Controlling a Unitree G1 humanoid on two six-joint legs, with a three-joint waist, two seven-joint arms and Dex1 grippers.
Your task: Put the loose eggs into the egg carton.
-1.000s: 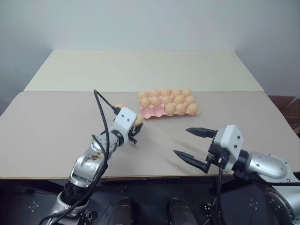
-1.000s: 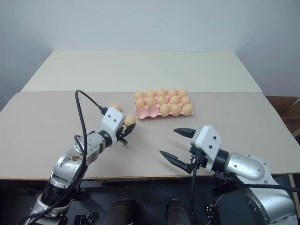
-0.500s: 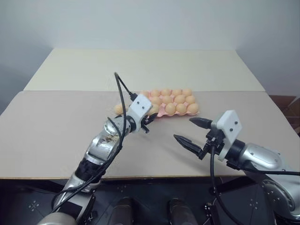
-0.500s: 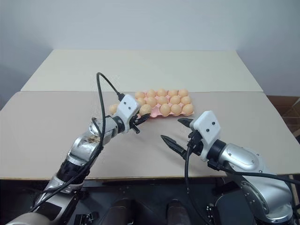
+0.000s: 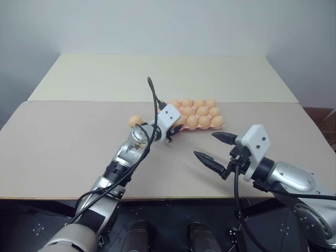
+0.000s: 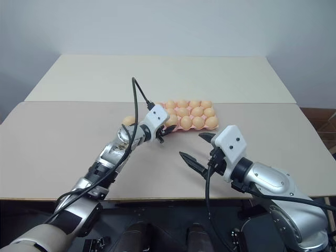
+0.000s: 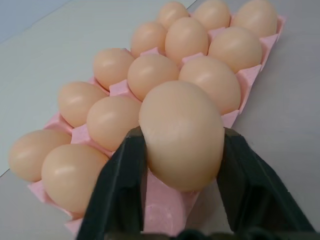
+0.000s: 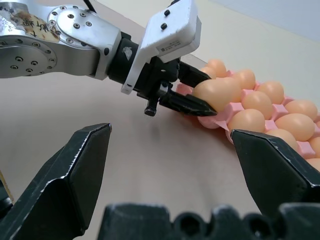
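Note:
My left gripper is shut on a pale orange loose egg, one black finger on each side of it. It holds the egg just above the near left corner of the pink egg carton, whose cups hold several eggs. Another loose egg lies on the table left of the carton, behind my left wrist. My right gripper hovers open and holds nothing, to the right of the left gripper and nearer me than the carton. The right wrist view shows the left gripper's fingers and the egg in them against the carton's edge.
The carton sits on a grey tabletop near the seam with a second, beige tabletop behind it. The front edge of the table runs below both arms. A pale wall stands behind.
My left arm has stretched forward and to the right, carrying the egg from the open table to the carton's near left corner. The right gripper stays open in about the same place.

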